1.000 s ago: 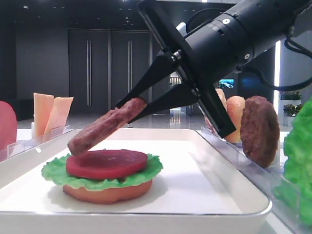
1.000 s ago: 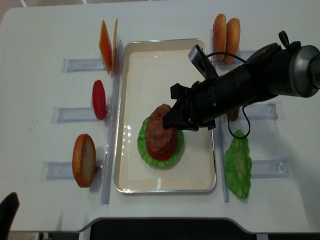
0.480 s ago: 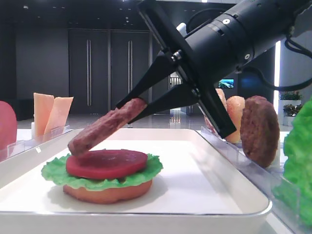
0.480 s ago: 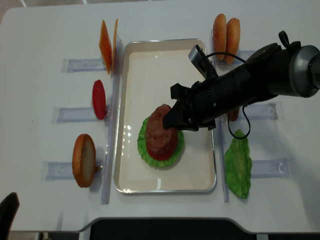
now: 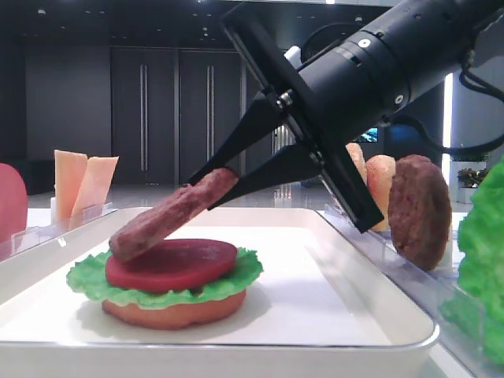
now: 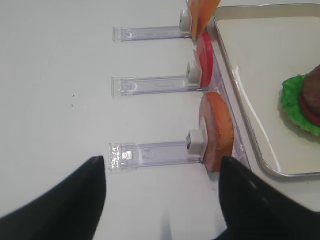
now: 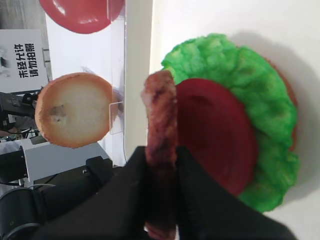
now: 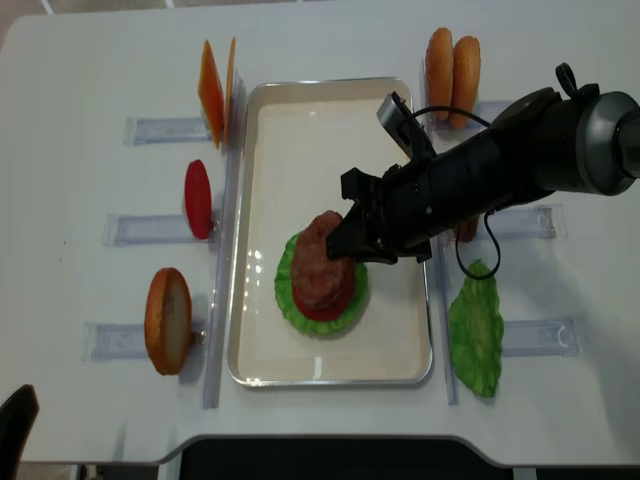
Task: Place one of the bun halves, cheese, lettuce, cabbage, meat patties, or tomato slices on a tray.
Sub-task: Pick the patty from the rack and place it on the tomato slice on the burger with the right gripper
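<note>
The right end effector (image 5: 206,176) is pinching a meat patty (image 5: 169,215) by its near edge, jaws clamped tight on the disc, so the patty is slanting away and down from the fingertips instead of lying flat. That tilt looks deliberate: the far, low edge is touching or all but touching the tomato slice (image 5: 172,263) just beneath the fingertips, which would let the patty hinge down onto the stack once released. Directly below the end effector, the tomato slice is sitting on a lettuce (image 5: 236,270) leaf, which in turn is covering a bun half (image 5: 175,310), and all three are resting stacked inside the white tray (image 5: 346,315); the rest of the tray floor is showing bare white. Beyond the fingertips, across the tray's far rim, clear racks on the tabletop (image 8: 90,90) are standing spare pieces on edge, presumably so a pincer can grasp them by the rim: another bun half (image 8: 167,320), a second tomato slice (image 8: 198,198) and the cheese (image 8: 213,92) slices. Behind the end effector, on the arm's own side, two more bun halves (image 8: 452,65) are standing in a rack and a lettuce leaf (image 8: 476,328) is standing in one nearby. The left end effector (image 6: 162,200) is hanging well apart from the tray with its jaws spread wide, gripping nothing.
</note>
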### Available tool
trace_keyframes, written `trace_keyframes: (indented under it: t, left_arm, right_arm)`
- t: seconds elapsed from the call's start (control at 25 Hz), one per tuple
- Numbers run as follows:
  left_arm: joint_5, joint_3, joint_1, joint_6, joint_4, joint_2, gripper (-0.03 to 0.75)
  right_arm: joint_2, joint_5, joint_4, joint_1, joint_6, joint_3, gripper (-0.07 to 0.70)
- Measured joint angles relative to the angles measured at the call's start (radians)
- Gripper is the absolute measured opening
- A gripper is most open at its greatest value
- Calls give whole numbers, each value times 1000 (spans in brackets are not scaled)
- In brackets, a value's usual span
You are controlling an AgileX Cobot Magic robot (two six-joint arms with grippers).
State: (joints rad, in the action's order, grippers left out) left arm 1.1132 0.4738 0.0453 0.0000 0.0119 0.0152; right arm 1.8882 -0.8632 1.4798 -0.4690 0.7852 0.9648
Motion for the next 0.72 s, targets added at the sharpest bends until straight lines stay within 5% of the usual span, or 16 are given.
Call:
trace_keyframes:
  t: [0.52,0.72]
  left_arm:
    - [0,0,0,0,0,0,534]
    - [0,0,0,0,0,0,534]
  right_arm:
    - [8,4,0,0,-11,0,106]
    - [8,13,0,0,-17,0,272]
